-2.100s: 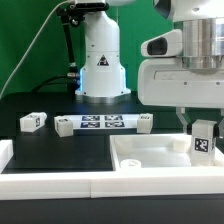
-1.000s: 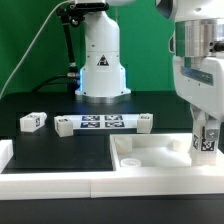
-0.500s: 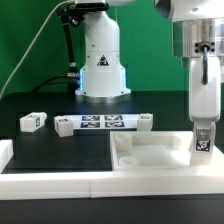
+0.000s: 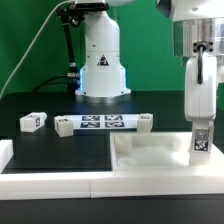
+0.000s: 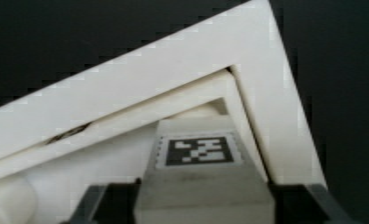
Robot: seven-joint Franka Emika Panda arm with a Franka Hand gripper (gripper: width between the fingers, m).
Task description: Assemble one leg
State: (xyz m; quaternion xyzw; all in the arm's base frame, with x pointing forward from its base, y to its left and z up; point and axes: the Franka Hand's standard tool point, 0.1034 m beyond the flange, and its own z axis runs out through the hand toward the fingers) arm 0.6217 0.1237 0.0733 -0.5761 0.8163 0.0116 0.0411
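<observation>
While upright, leg [image 4: 201,141] sits clamped in pincer [image 4: 201,138] over panel [image 4: 150,160].

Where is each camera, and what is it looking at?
Exterior view: sits off the arm, low at the table's edge, facing the robot's base across the table; the gripper shows holding the leg upright over the white panel.
Wrist view: rides on the wrist, looking along the gripper at the leg and the panel's corner.
Both views share the leg, the gripper and the panel.
</observation>
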